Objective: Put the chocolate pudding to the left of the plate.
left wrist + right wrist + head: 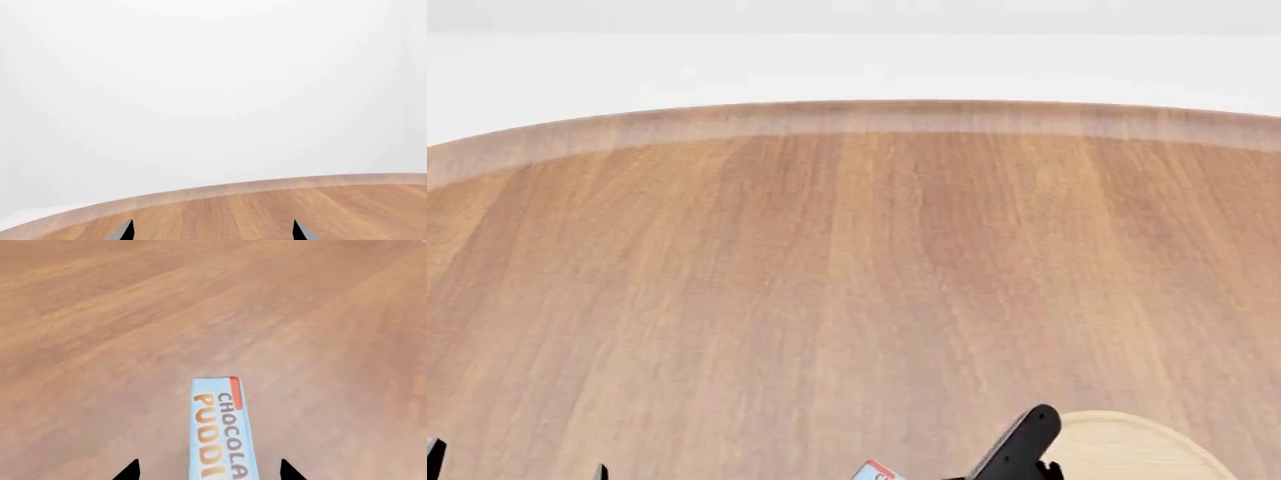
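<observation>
the table (827, 300) was warm reddish-brown wood with long streaks of grain, and a paler, washed-out tan band ran along its curved edge across the upper part of the head view. behind it the backdrop was plain white. the plate (1121, 445), lower right of that frame, was pale tan, lighter than the table. the chocolate pudding (219, 432), at the bottom centre of the right wrist view, showed a light blue face with a red strip at one corner and orange and dark brown lettering. the right gripper (210, 471) and the left gripper (213, 231) had black fingertips.
</observation>
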### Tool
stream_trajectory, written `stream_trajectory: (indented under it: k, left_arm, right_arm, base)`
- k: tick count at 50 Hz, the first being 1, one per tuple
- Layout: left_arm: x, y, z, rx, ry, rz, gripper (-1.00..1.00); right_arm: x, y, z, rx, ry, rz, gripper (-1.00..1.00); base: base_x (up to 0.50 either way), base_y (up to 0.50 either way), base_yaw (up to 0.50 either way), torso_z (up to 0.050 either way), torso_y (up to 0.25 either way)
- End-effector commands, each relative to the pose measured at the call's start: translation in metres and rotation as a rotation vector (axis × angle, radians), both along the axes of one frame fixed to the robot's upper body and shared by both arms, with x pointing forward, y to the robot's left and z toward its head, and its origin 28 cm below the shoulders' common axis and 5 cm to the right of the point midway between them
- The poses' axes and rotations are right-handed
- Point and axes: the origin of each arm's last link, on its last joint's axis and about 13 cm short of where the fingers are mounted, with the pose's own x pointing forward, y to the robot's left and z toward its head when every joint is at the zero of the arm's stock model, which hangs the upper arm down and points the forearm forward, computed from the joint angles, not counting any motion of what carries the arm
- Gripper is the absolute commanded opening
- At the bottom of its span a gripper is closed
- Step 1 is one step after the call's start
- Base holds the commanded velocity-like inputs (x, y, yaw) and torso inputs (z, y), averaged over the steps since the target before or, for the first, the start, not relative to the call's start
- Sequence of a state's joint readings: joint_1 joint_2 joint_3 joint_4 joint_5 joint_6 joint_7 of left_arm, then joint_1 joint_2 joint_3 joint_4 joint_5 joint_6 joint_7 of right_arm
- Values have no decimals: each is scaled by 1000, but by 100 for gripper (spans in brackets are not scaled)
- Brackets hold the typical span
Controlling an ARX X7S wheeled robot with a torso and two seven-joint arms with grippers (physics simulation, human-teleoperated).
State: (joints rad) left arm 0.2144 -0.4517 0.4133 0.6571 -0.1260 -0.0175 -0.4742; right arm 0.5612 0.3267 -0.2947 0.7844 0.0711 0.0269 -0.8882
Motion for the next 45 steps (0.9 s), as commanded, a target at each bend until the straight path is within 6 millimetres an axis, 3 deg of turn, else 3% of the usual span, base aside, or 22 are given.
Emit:
stream_trajectory:
  k: [1, 10, 14, 23, 30, 32, 36, 39, 42, 45]
  left_arm:
    - [0, 0, 0, 2, 0, -1, 100]
    - [-1, 0, 0, 3, -2, 0, 100]
    - [-1, 0, 0, 3, -2, -1, 100]
    - [-1, 0, 1, 4, -6, 4, 100]
    - [-1, 1, 2, 10, -13, 9, 100]
    - [0, 2, 2, 10, -14, 13, 100]
    - [-2, 2, 2, 10, -19, 12, 100]
    - [-2, 2, 3, 9, -23, 11, 100]
    - [-3, 2, 3, 11, -30, 12, 100]
    - [-4, 3, 5, 12, -42, 15, 100]
  right_arm:
    - [-26, 9, 25, 27, -69, 92, 100]
    - [-52, 16, 53, 82, -154, 137, 100]
    - [-70, 21, 71, 112, -220, 146, 100]
    - [-110, 36, 91, 142, -316, 193, 100]
    - [-119, 46, 93, 22, -510, 26, 100]
    - [-124, 52, 90, -79, -680, -75, 100]
    - [-144, 61, 99, 54, -656, -109, 100]
    - [-155, 67, 103, 65, -695, -135, 100]
    - [-165, 76, 106, 20, -853, -230, 100]
    - [-170, 82, 107, 79, -829, -255, 100]
  base:
    - [0, 0, 0, 0, 0]
    - [0, 0, 0, 0, 0]
    - [0, 0, 0, 0, 0]
    - [0, 0, 0, 0, 0]
    - [0, 0, 0, 0, 0]
    - [0, 0, 0, 0, 0]
    - [0, 0, 0, 0, 0]
    - [0, 0, 0, 0, 0]
    - [0, 0, 0, 0, 0]
    - [0, 0, 0, 0, 0]
